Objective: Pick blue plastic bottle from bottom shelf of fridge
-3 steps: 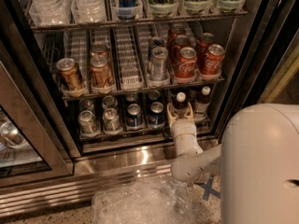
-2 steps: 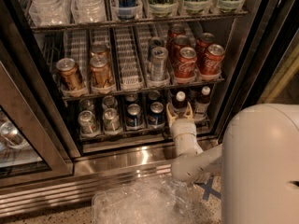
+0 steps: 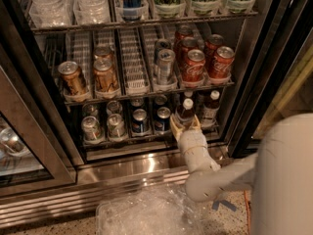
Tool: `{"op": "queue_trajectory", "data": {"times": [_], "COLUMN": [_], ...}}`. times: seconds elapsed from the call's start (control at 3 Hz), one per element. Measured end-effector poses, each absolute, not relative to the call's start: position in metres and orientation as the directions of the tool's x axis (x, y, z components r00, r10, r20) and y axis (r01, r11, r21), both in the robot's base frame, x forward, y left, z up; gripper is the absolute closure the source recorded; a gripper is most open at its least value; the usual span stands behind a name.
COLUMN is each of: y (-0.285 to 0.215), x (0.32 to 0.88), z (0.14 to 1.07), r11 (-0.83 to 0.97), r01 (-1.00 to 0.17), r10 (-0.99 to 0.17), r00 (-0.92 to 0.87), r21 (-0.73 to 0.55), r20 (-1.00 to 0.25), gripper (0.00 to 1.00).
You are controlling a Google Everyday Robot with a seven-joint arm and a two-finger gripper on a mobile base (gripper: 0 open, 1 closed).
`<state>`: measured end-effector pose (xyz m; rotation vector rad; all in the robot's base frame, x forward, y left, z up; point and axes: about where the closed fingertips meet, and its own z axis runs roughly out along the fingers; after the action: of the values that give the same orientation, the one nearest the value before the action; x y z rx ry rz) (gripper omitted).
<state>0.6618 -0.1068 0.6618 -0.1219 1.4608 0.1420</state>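
The blue plastic bottle (image 3: 185,112), slim with a white cap and dark contents, stands at the front right of the bottom shelf (image 3: 146,140) of the fridge (image 3: 244,82). My gripper (image 3: 185,125) reaches in from below right, is at the base of this bottle and straddles it. A second similar bottle (image 3: 211,106) stands just to its right. My white arm (image 3: 205,173) runs down to the lower right.
Blue Pepsi cans (image 3: 163,119) and silver cans (image 3: 91,128) fill the bottom shelf to the left of the bottle. Red Coca-Cola cans (image 3: 194,65) and tan cans (image 3: 73,77) stand on the rack above. A clear plastic bin (image 3: 146,212) lies on the floor. The steel sill (image 3: 127,163) runs below the shelf.
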Motion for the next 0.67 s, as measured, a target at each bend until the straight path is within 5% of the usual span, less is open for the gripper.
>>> {"op": "queue_trajectory", "data": {"times": [0.67], "y": [-0.072], "x": [0.587], "z": [0.684], "r11": [0.903], "r01": [-0.422], "r10": [0.101], "r00": [0.017], "r21": [0.085], "r20": [-0.995], "gripper": [1.00]}}
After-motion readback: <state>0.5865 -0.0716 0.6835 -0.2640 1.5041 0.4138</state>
